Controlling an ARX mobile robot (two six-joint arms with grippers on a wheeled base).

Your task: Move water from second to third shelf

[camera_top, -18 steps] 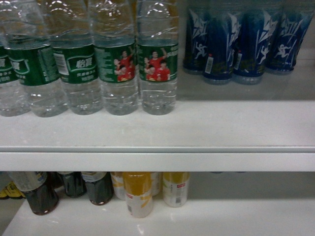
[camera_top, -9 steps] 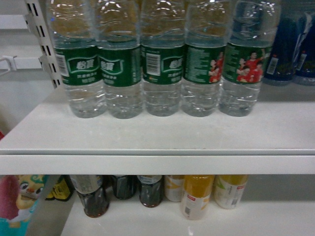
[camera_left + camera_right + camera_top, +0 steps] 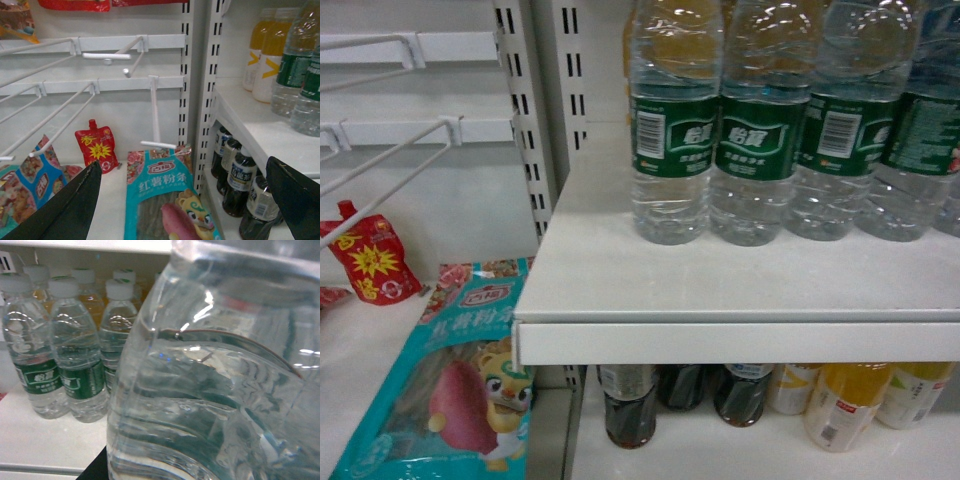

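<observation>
- The left pincer (image 3: 185,200) is spread wide: its two dark fingers (image 3: 65,210) show at the lower corners of the left wrist view, with nothing between them.
- Beyond its gap lies a teal snack bag (image 3: 167,200) on a low white surface, with a red pouch (image 3: 96,147) standing farther back to the left against the back panel.
- White wire hooks (image 3: 60,107) jut out from the panel above them.
- To the right of the upright slotted post (image 3: 202,95) is the shelf (image 3: 260,130), with water bottles (image 3: 302,75) on it and orange juice bottles (image 3: 265,50) behind them.
- Below that shelf stands a row of dark bottles (image 3: 240,180).
- Of the right pincer itself only a bit of a dark finger is seen, at the lower edge; its wrist view is almost filled by one very close clear ribbed bottle (image 3: 215,380). Whether the pincer pinches it, I cannot tell.
- Left of that close bottle, more water stands on the white shelf in rows, with white caps (image 3: 62,286) and green labels (image 3: 70,380).
- In the head view the water (image 3: 670,130) stands in a row along the shelf (image 3: 720,290), green labels facing near, the leftmost bottle near the shelf's left end.
- Under this shelf are dark bottles (image 3: 630,405) to the left and yellow bottles (image 3: 845,405) to the right.
- Neither arm shows in the head view.
</observation>
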